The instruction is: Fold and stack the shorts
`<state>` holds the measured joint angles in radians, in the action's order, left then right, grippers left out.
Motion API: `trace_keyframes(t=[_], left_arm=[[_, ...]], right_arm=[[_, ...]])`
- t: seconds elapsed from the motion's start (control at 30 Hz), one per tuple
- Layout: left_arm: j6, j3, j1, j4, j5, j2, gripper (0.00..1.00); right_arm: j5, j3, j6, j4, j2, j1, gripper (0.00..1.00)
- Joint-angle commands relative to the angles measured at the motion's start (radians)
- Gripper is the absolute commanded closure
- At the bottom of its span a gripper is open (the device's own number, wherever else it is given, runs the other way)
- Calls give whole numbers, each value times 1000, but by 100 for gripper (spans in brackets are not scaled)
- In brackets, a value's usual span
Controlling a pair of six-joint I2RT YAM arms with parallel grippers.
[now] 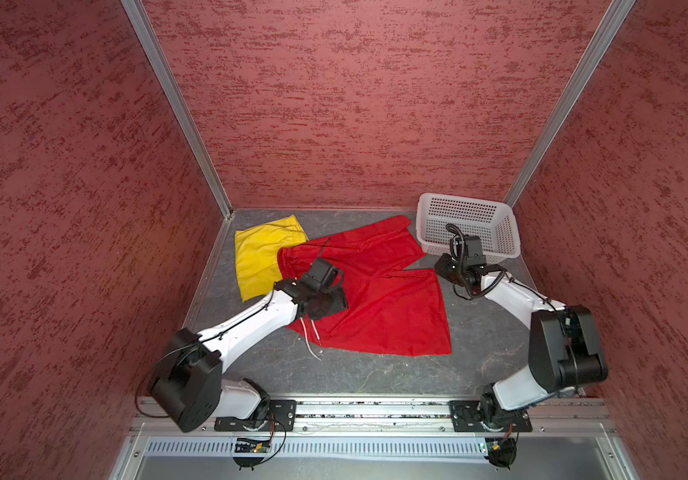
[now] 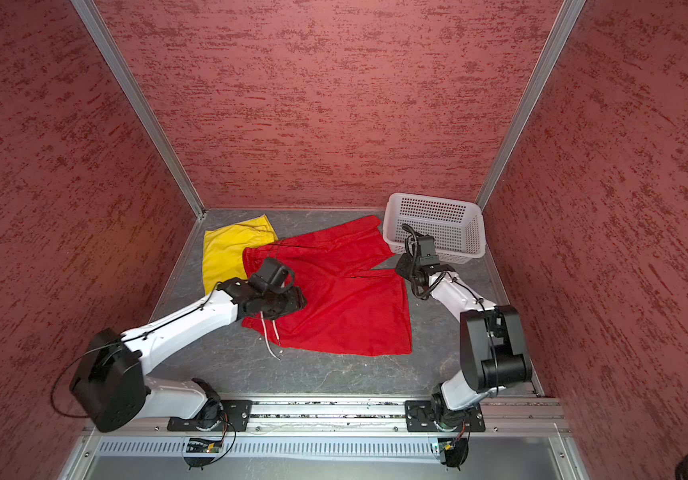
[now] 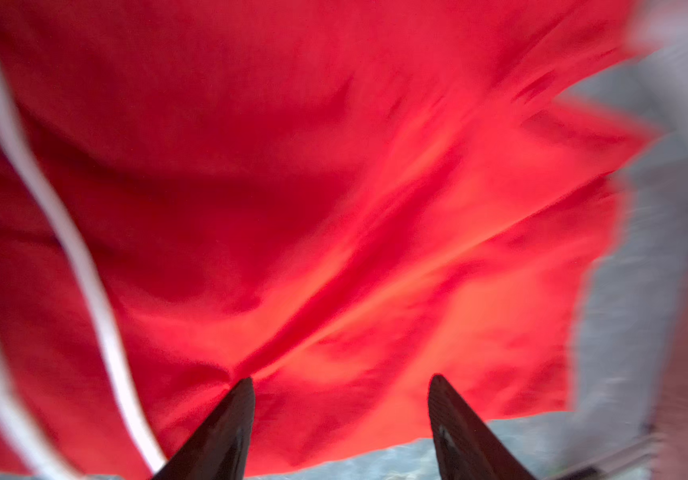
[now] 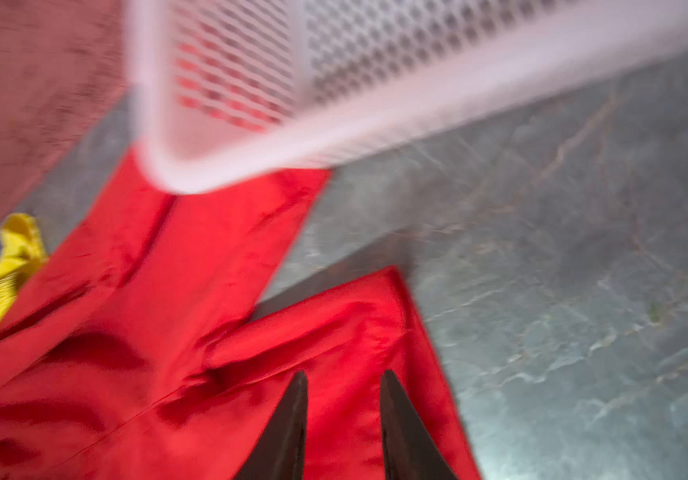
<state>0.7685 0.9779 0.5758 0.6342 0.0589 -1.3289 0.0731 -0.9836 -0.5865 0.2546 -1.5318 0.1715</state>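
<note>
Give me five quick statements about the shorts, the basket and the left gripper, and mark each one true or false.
1. The red shorts overlap the yellow shorts. True.
2. The yellow shorts lie in the basket. False: they lie on the table, at its far left.
3. The left gripper is over the red shorts, jaws apart. True.
4. The basket stands at the near left. False: it stands in the far right corner.
5. The red shorts are folded in half. False: they lie spread out, both legs showing.
</note>
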Motion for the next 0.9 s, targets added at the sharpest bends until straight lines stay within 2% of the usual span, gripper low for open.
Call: trace_keyframes(t=[0.0, 0.1, 0.2, 0.27, 0.33, 0.53, 0.87], left_arm=[[-114, 82, -91, 69, -69, 102, 37], [-178, 118, -177, 76, -114, 105, 38], [-216, 128, -245, 52, -83, 46, 40], [-221, 137, -280, 33, -46, -18, 55], [-218, 150, -295, 19, -32, -79, 62], [-190, 211, -302, -75, 16, -266, 63], [-196, 421, -327, -112, 7, -594, 65]], right_arm=[[-98, -129, 47, 94, 14, 62, 67], [-137, -260, 100, 147, -65, 102, 66], [-115, -390, 135, 185, -194, 121, 65], [-87, -491, 149, 209, -303, 138, 66], [-84, -585, 168, 232, -405, 158, 70], [-63, -838, 185, 293, -678, 180, 79], [-58, -1058, 187, 329, -894, 180, 79]])
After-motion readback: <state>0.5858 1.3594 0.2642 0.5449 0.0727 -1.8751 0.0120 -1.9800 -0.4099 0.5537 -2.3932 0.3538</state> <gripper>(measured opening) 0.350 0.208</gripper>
